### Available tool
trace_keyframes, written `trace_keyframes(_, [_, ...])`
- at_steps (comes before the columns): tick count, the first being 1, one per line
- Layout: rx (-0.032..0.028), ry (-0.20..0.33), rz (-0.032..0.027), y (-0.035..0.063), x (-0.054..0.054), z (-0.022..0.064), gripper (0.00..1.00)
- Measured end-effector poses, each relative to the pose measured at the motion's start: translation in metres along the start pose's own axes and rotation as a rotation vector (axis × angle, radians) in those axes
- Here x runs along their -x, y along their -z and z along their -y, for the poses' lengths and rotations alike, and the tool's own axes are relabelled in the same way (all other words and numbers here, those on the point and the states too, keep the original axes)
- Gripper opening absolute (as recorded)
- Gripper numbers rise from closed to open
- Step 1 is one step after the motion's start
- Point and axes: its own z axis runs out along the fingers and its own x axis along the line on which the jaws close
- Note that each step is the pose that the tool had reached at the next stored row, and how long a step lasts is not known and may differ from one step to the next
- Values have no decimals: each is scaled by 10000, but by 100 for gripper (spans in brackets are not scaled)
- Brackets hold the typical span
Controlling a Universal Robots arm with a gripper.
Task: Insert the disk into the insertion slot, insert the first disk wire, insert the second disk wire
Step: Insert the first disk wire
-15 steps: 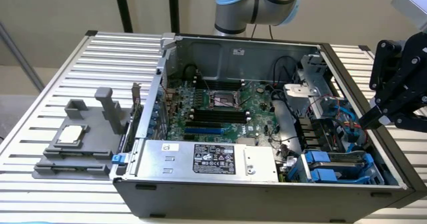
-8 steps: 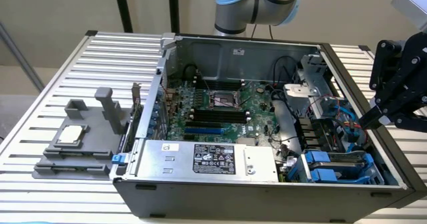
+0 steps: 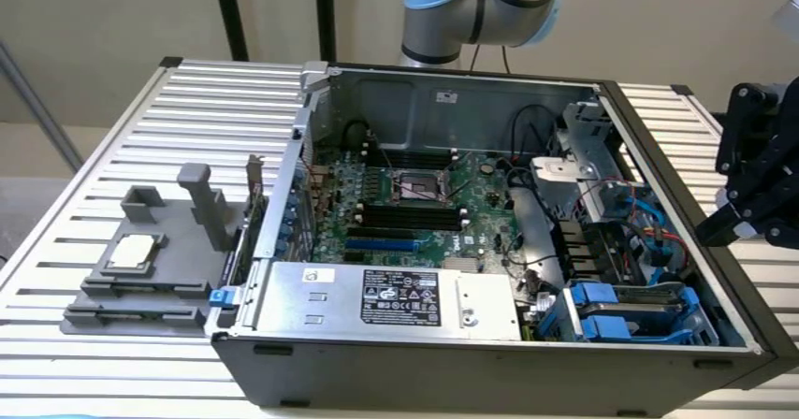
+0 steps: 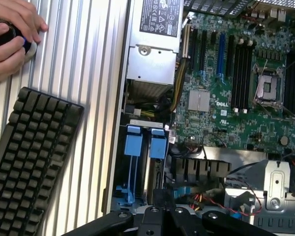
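Gripper (image 4: 160, 204) pinched shut, nothing held, up beside the open computer case (image 3: 500, 368) on the exterior view's right. Insertion slot (image 3: 631, 311) with blue rails down in the case corner, near the gripper, below it, not touching.

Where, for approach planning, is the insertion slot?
The insertion slot sits in the near corner of the case, on the exterior view's right, beside the power supply.

The arm (image 3: 481, 3) carries its pincer (image 3: 724, 224) at the exterior view's right (jaws pressed together, angled downward)
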Motion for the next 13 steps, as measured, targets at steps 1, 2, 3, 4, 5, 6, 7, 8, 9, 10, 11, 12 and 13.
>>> trace_keyframes(1, [1, 7, -4, -16, -4, 25, 11])
trace_keyframes(2, [2, 16, -8, -34, -8, 50, 11])
trace_keyframes(3, [4, 27, -12, -51, -12, 74, 11])
trace_keyframes(4, [6, 42, -16, -67, -15, 93, 11])
trace_keyframes(5, [8, 63, -17, -85, -18, 106, 11])
trace_keyframes(6, [10, 85, -18, -102, -20, 110, 11])
trace_keyframes(7, [13, 110, -21, -121, -20, 110, 11])
trace_keyframes(8, [15, 130, -20, -141, -20, 111, 11])
trace_keyframes(9, [17, 148, -20, -159, -20, 112, 11])
trace_keyframes(10, [19, 162, -21, -177, -19, 113, 11])
trace_keyframes(11, [19, 170, -20, -195, -19, 114, 11])
trace_keyframes(12, [21, 177, -21, -213, -19, 115, 11])
trace_keyframes(13, [21, 182, -21, -231, -16, 116, 11])
